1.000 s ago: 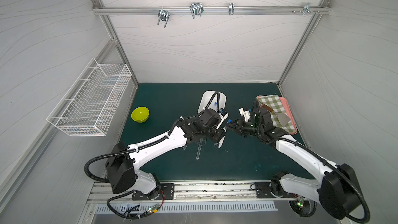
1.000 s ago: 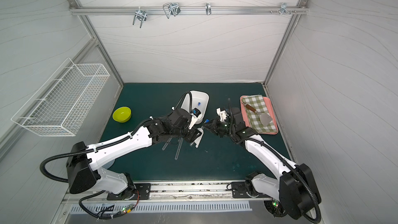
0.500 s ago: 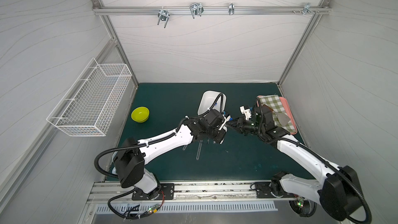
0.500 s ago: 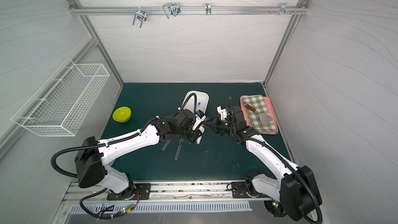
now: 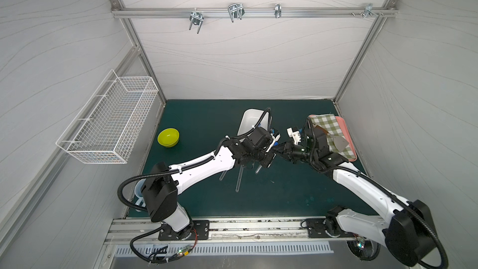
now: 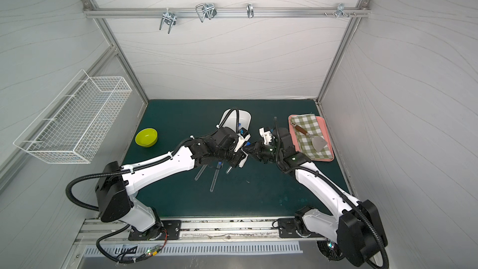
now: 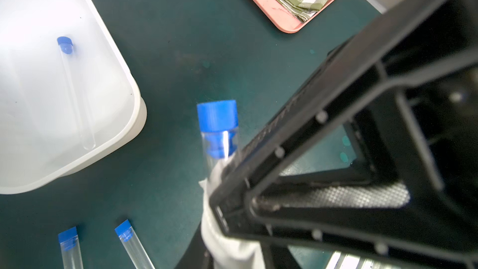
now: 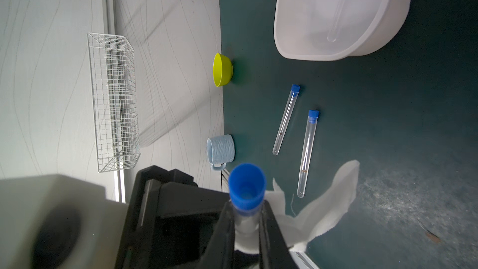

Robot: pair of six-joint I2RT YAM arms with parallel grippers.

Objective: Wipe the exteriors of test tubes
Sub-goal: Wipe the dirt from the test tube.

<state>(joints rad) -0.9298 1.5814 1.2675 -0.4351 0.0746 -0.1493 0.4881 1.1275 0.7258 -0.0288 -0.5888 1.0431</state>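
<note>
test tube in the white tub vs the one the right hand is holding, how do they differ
The held tube is off the mat, clamped below its cap by the right hand; the tub's tube lies loose inside the white tub. The held tube has a white cloth round its body; the tub's tube is bare. Both are clear with blue caps.

The left gripper and the right gripper meet tip to tip above the green desk. Two test tubes lie partly under the left arm. A third tube end shows below the left gripper.
</note>
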